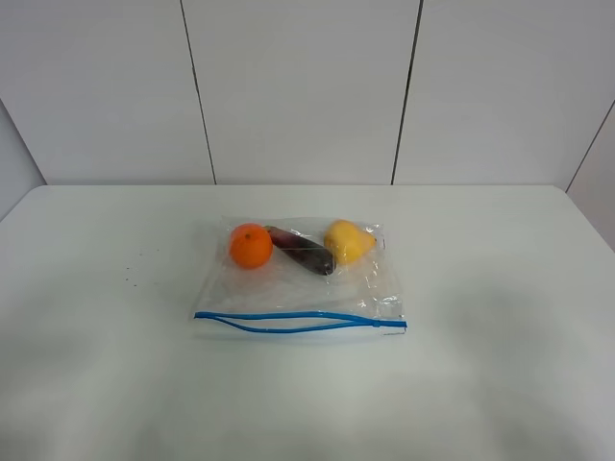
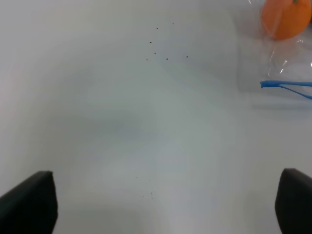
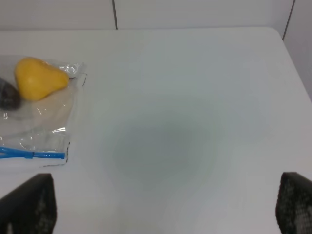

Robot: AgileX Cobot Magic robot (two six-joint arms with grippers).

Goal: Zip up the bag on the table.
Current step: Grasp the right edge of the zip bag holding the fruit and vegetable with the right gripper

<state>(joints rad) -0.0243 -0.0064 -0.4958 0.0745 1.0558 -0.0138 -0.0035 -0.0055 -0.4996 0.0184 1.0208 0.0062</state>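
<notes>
High view: the bag [image 1: 298, 283] lies flat in the middle of the table [image 1: 500, 365], its blue zip strip [image 1: 298, 322] on the near edge, gaping along most of its length | Left wrist: my left gripper [image 2: 165, 207] is spread wide and empty, only the fingertips [image 2: 29, 204] showing; the bag's corner is cut off at the frame edge | Right wrist: my right gripper [image 3: 165, 207] is likewise spread and empty; the eggplant [image 3: 9, 95] is mostly cut off.

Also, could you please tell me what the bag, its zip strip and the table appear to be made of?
The bag looks like thin, clear, glossy plastic film: the orange shows through and its wrinkles glint. The zip strip is probably stiffer blue plastic, holding clean lines. The table is white and matte, without glare; the material beneath is unclear.
</notes>
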